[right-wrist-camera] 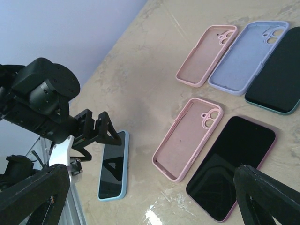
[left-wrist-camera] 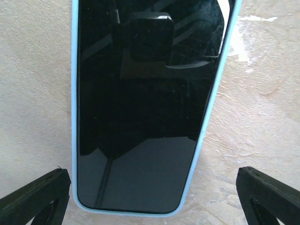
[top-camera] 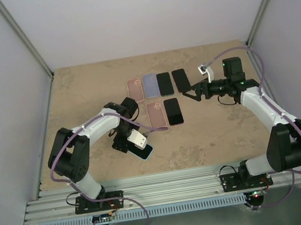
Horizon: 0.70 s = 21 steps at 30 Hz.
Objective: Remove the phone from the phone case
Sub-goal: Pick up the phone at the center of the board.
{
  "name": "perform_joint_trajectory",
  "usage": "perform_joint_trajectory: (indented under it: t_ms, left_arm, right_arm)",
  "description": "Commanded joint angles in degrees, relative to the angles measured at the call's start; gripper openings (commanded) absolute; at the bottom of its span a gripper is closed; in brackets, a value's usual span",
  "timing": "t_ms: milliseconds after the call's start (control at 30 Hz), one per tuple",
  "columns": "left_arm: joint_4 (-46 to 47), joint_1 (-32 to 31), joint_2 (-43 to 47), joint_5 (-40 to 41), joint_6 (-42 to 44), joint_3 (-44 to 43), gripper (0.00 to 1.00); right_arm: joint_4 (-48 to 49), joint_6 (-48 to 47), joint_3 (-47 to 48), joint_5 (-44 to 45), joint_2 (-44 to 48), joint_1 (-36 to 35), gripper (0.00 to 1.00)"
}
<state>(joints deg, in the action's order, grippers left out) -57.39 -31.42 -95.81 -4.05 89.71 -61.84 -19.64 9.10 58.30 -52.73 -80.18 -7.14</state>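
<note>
The desk (top-camera: 80, 100) was enclosed by walls on its left, back and right sides, and bare surface was left open on every side of the phone (left-wrist-camera: 145, 93), which was found lying flat and screen-up in the near-left part, well apart from the other items. The phone was still seated in its light-blue case (left-wrist-camera: 74, 117), whose thin rim was seen around the dark glass; reflections were carried on the screen. The left hand (left-wrist-camera: 153, 183) was held spread wide over the far end of the phone, one finger on each side of the case; nothing was gripped, and whether the left fingertip touched the rim could not be told. The right hand (right-wrist-camera: 152, 178) was likewise spread wide and held nothing, poised above the desk towards the back right. Farther back, two rows were laid out: an empty pink case (right-wrist-camera: 204, 56), an empty lavender case (right-wrist-camera: 248, 56), a phone in a dark green case (right-wrist-camera: 276, 70) and a black phone (top-camera: 180, 80); nearer, a second empty pink case (right-wrist-camera: 187, 138) was set just beside a phone in a pink case (right-wrist-camera: 232, 164).
</note>
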Motion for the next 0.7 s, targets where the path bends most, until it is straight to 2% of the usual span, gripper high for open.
perform_joint_trajectory:
  t_ms: [0,467,567,667]
  left_arm:
    - [4.44,-1.41,-0.7,2.22,-1.14,1.84,1.0]
    - [11.24,-3.72,-0.96,2.52,-2.61,9.17,0.99]
    - [11.55,-3.83,-1.08,1.76,-3.09,9.85,0.95]
    - [9.15,-3.9,-1.89,-0.4,-3.9,8.4,0.83]
  right_arm:
    - [1.18,0.5,-0.4,-1.27,0.63,0.54,0.98]
    - [1.49,0.81,-0.82,-1.65,0.33,0.54,0.98]
    - [1.84,0.82,-0.99,-1.25,0.79,0.56,0.98]
    - [1.98,0.83,-1.05,-1.23,0.95,0.59,0.98]
